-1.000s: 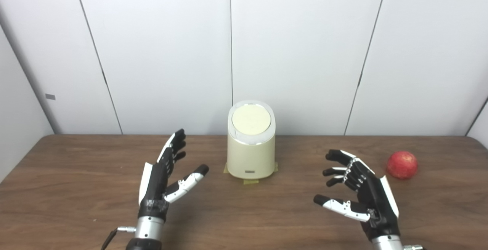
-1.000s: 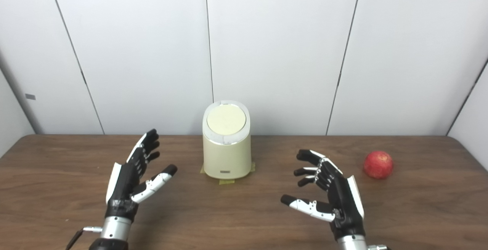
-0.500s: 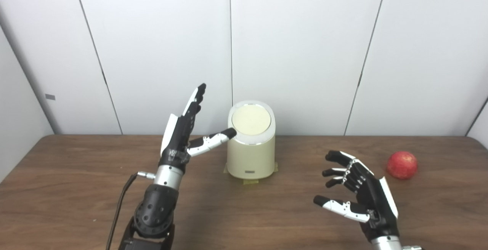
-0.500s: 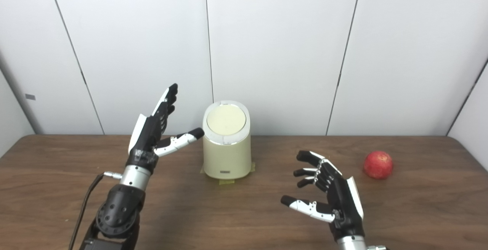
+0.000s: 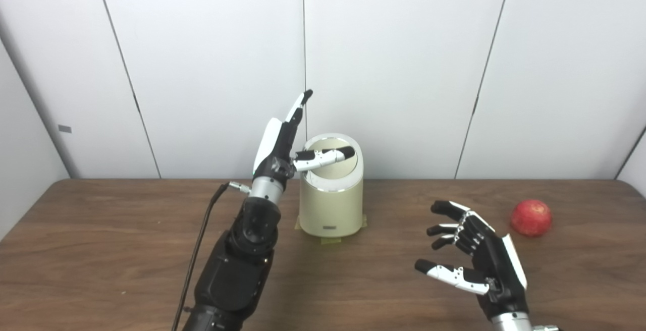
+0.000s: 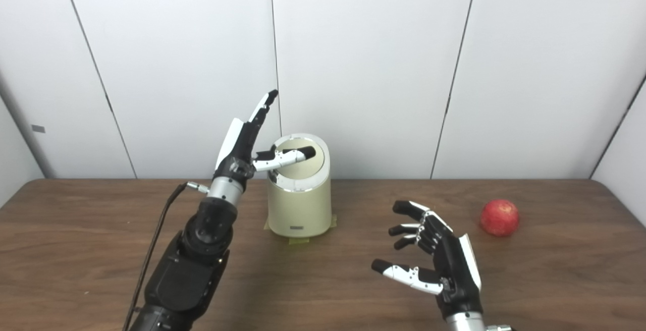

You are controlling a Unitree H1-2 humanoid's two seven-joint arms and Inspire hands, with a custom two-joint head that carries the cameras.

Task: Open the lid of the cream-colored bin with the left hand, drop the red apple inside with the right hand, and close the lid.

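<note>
At the middle of the far edge of a brown wooden table, close to a white panelled wall, stands the cream-colored bin, a short upright cylinder with a round lid set in a pale rim. Strips of tape show under its base, probably to keep it from sliding when pushed. The lid looks tipped, with a dark gap at its left edge, so it seems to be swinging inward under pressure.

The left hand is raised beside the bin's upper left. Its fingers are straight, close together and pointing up, holding nothing, while its thumb reaches sideways across the lid, apparently pressing it. That pose suits pushing the lid open.

The right hand hovers low over the table to the bin's right, palm inward, fingers loosely curled and apart, empty.

The red apple rests on the table beyond that hand, near the right edge, well apart from the bin.
</note>
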